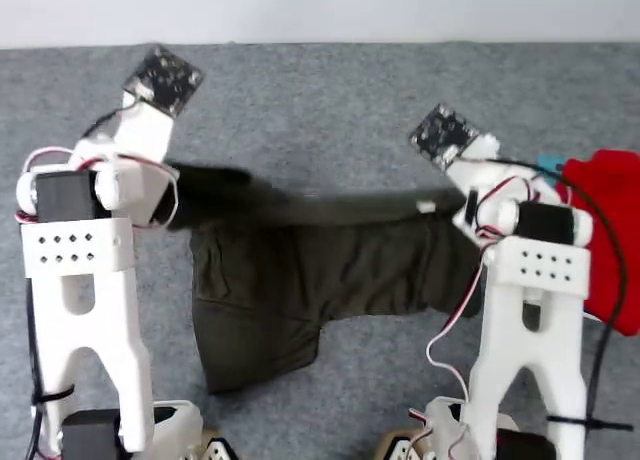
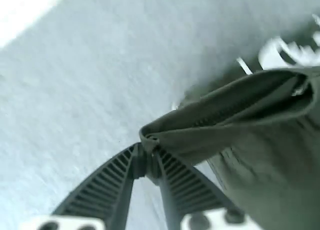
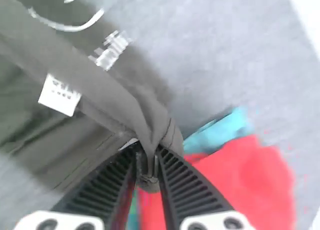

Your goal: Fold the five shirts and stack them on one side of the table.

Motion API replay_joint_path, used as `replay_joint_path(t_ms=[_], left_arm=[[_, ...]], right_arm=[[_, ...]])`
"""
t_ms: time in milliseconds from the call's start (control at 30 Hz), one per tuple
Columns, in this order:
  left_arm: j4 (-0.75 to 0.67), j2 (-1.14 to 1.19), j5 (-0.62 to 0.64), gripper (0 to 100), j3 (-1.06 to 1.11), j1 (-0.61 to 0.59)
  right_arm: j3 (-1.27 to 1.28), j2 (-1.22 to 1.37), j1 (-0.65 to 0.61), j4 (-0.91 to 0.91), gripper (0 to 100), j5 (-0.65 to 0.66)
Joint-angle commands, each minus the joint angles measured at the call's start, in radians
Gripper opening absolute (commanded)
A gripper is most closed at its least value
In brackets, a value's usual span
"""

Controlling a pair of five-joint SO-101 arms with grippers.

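Note:
A dark olive shirt (image 1: 300, 280) is stretched across the middle of the grey table between both arms, its upper edge lifted and its lower part hanging onto the table. My left gripper (image 2: 146, 162) is shut on one end of the shirt's lifted edge (image 2: 225, 120). My right gripper (image 3: 146, 162) is shut on the other end, where the fabric (image 3: 125, 100) bunches between the fingers; a white label (image 3: 59, 94) hangs nearby. In the high view the left gripper (image 1: 170, 205) is at the shirt's left end and the right gripper (image 1: 462, 218) at its right end.
A red shirt (image 1: 610, 230) lies bunched at the table's right edge beside the right arm, with a teal piece of cloth (image 3: 220, 130) under it. The red cloth (image 3: 235, 190) lies close under my right gripper. Bare grey table (image 1: 320, 110) stretches behind the shirt.

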Motion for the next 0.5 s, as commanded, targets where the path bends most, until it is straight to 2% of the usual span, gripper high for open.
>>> replay_joint_path(t_ms=[0, 267, 467], left_arm=[[-0.141, 0.060, 0.009, 2, -0.097, -0.025], [-0.267, 0.371, 0.002, 2, -0.449, -0.044], [-0.279, 0.672, 0.000, 2, -0.848, -0.041]], right_arm=[[-0.137, 0.077, 0.016, -0.101, 0.9, 0.005], [-0.417, 0.378, 0.018, -0.266, 0.9, 0.005], [-0.680, 0.630, 0.021, -0.326, 0.9, 0.005]])
